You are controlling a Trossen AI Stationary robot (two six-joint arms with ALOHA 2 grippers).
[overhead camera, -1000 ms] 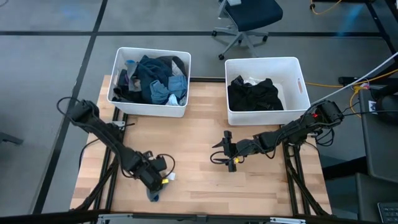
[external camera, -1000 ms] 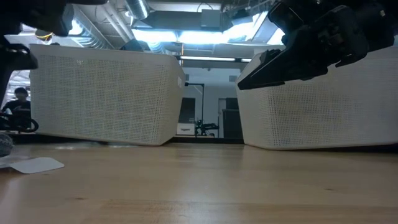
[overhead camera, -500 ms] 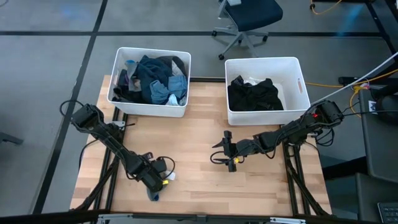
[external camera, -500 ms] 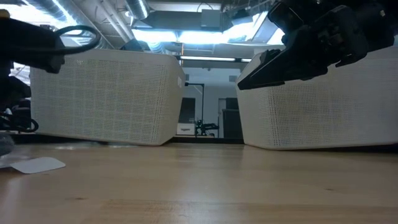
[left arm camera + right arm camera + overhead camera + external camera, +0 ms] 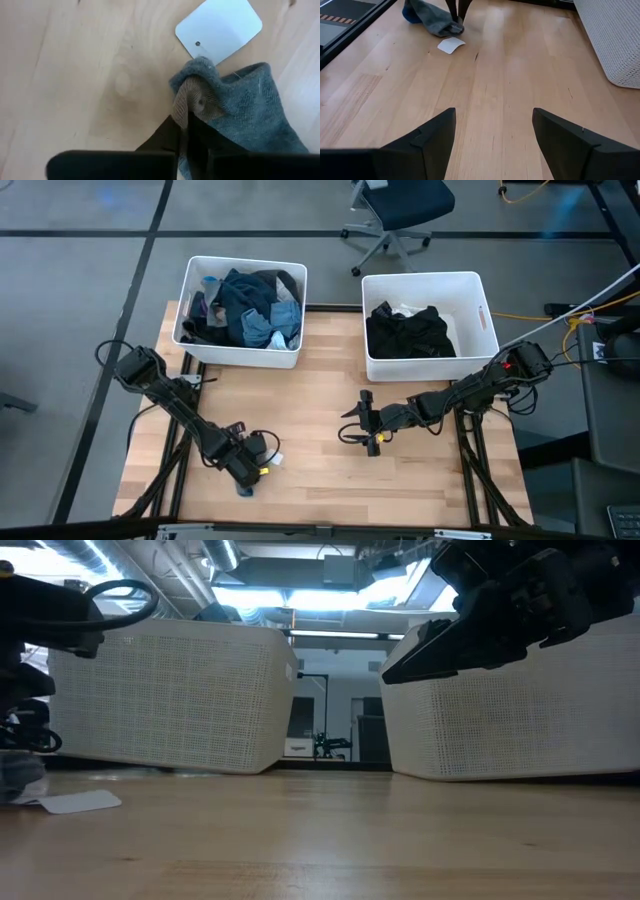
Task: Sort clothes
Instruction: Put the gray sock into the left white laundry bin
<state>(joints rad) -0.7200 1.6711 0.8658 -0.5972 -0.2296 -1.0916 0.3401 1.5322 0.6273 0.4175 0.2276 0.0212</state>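
A small grey-blue sock (image 5: 245, 115) lies on the wooden table near its front edge, left of the middle, beside a white card tag (image 5: 219, 29). My left gripper (image 5: 246, 482) stands over the sock, shut on it. My right gripper (image 5: 492, 135) hovers open at mid-table (image 5: 362, 430), with bare wood between its fingers. More clothes fill the left bin (image 5: 196, 275): dark, teal and pale blue pieces (image 5: 250, 305). Black clothes (image 5: 408, 330) lie in the right bin (image 5: 478, 290). My left gripper pinches a bunched-up fold at the sock's end nearest the tag (image 5: 194, 102) between its two fingers. The fingers (image 5: 172, 135) come from above, pointing down. The fold is pulled up into a small peak; the rest of the sock lies flat on the table.
Both white bins stand along the table's far edge, with a gap between them. Bare wood stretches between the two grippers. An office chair (image 5: 400, 210) stands on the floor beyond the table. In the low view the tag (image 5: 80, 802) lies at the far left.
My left gripper has shut on the sock and gathered its end into a raised fold. The tag beside it has slid a little along the table. My right gripper has kept still.
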